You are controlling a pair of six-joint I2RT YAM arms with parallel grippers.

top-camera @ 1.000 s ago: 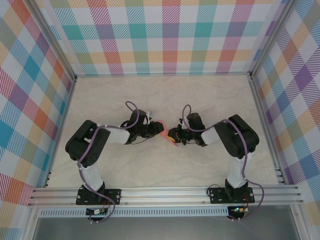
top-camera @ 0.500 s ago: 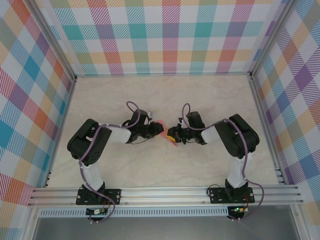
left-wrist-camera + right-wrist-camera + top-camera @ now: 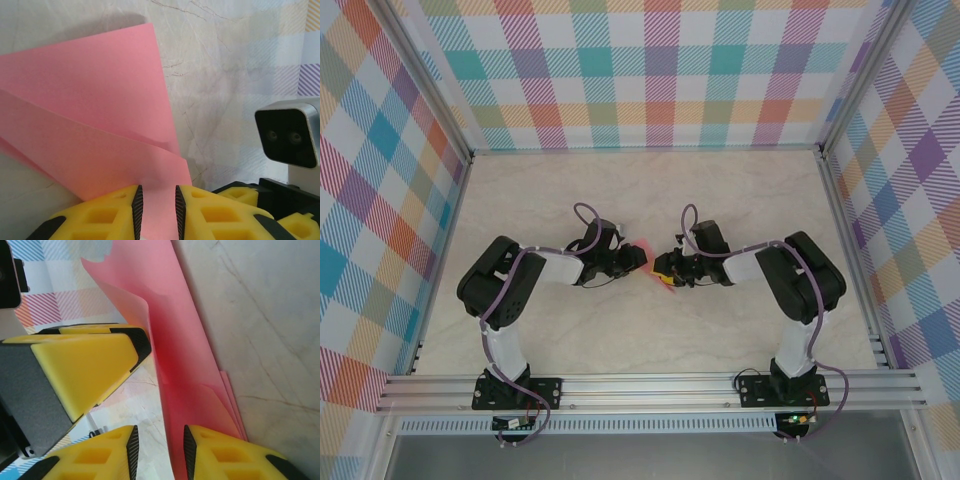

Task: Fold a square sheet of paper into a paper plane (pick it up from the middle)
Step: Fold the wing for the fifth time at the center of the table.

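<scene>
The pink sheet of paper is folded into long layered flaps and sits at mid table between both grippers. In the left wrist view the folded paper spreads ahead and runs down into the gap of my left gripper, whose pads stand a little apart with paper between them. My right gripper is open; the paper stands on edge along its right pad, with bare table in the rest of the gap. From above, the left gripper and right gripper nearly meet.
The marble-look table is fenced by aluminium rails and checked walls. The left gripper's yellow finger sits close to the right gripper. The right wrist camera looms beside the left jaws.
The right gripper's jaws have spread apart from nearly shut. Both wrists have shifted slightly; the paper stays between them.
</scene>
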